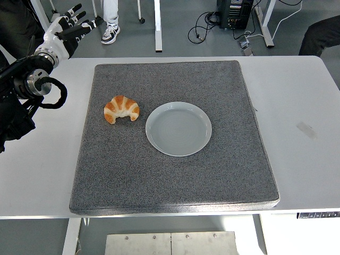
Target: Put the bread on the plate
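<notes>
A golden-brown croissant lies on the grey mat, left of centre. Just to its right, apart from it, sits a pale round plate with nothing on it. My left hand is raised at the far upper left, beyond the table's back-left corner, fingers spread and holding nothing. It is well away from the croissant, up and to the left. The right arm does not show.
The mat covers the middle of the white table. A small strip of tape is stuck on the table at right. Beyond the far edge are table legs, cables and a person's shoe.
</notes>
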Controlling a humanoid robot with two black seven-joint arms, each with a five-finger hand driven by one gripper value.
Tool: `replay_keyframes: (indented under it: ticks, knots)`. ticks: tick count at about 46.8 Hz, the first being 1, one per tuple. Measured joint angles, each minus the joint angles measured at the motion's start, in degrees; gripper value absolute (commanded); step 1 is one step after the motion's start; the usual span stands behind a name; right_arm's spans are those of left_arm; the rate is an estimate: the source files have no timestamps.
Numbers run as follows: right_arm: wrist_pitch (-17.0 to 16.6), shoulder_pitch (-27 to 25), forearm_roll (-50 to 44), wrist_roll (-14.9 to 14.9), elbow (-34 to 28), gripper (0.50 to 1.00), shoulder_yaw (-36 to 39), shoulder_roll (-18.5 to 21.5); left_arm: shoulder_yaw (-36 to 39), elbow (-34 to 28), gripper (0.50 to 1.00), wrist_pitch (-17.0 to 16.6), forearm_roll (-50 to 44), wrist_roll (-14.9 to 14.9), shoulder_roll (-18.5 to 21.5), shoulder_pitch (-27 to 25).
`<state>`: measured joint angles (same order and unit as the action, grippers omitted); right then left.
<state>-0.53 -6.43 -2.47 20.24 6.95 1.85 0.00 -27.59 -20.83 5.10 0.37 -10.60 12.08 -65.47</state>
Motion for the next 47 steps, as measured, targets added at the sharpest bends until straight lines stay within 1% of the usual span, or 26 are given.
replay_keyframes:
  ticks: [10,37,47]
  knots:
    - [0.0,0.0,0.0,0.0,0.0,1.000,0.0,0.0,-0.7,-0.1,0.989,0.2,-0.6,0.0,0.7,-0.7]
    - [0.0,0.0,0.0,0.0,0.0,1.000,0.0,0.0,0.1,-0.1,0.989,-0.2,0.1,0.1,0.2,-0.8]
    - [0.0,0.0,0.0,0.0,0.0,1.000,0.0,0.0,0.2,-0.1,0.989,0.8,0.2,0.3,0.2,-0.6]
